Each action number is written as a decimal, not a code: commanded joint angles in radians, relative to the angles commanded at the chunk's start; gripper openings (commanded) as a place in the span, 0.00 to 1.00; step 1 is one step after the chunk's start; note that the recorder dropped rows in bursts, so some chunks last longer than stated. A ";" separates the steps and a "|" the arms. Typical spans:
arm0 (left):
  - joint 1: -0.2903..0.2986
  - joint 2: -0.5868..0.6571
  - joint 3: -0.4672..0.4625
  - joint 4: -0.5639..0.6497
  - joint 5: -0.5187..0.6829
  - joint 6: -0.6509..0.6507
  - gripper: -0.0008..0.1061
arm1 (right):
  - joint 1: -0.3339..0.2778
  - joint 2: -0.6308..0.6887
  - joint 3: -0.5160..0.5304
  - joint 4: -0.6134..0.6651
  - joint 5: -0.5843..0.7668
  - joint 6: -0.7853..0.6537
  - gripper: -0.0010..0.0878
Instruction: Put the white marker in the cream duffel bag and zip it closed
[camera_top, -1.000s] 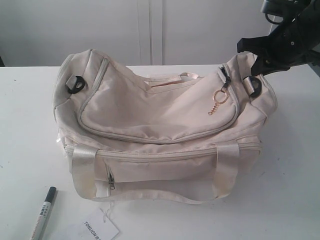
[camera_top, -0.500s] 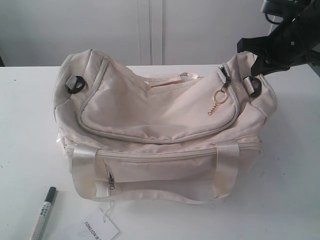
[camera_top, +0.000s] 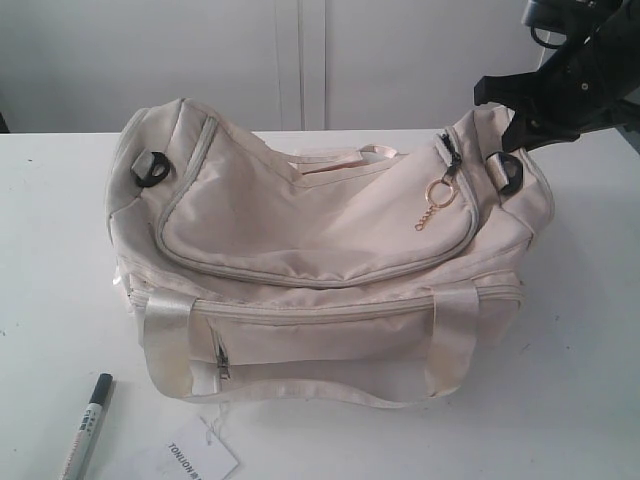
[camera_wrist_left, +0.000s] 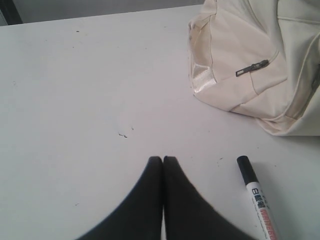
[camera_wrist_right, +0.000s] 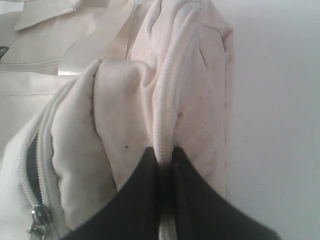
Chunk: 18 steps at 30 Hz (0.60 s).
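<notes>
The cream duffel bag (camera_top: 320, 260) lies across the middle of the white table, its curved top zip run to the right end, where the gold ring pull (camera_top: 440, 195) hangs. My right gripper (camera_top: 515, 125) is at the bag's upper right end, shut on a raised fold of the bag's zip seam (camera_wrist_right: 167, 100). The white marker (camera_top: 88, 425) with its dark cap lies on the table in front of the bag's left end. In the left wrist view my left gripper (camera_wrist_left: 163, 159) hovers shut and empty over bare table, the marker (camera_wrist_left: 257, 197) a little to one side.
A white printed paper tag (camera_top: 195, 460) lies by the table's front edge, near the marker. A small side pocket zip (camera_wrist_left: 252, 67) shows on the bag's near face. A pale wall stands behind the table (camera_top: 60, 250).
</notes>
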<state>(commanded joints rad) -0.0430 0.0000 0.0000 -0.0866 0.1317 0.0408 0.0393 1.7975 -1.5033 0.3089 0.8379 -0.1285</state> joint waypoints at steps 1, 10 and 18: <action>0.000 0.000 0.000 0.000 -0.007 0.000 0.01 | 0.000 0.000 0.000 0.000 0.000 0.000 0.01; 0.000 0.000 0.000 0.000 -0.124 0.000 0.01 | 0.000 0.000 0.000 0.000 0.000 0.000 0.01; 0.000 0.000 0.000 -0.008 -0.235 0.000 0.01 | 0.000 0.000 0.000 0.000 0.000 0.000 0.01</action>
<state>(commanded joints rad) -0.0430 0.0000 0.0000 -0.0948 -0.1029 0.0408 0.0393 1.7975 -1.5033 0.3089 0.8379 -0.1285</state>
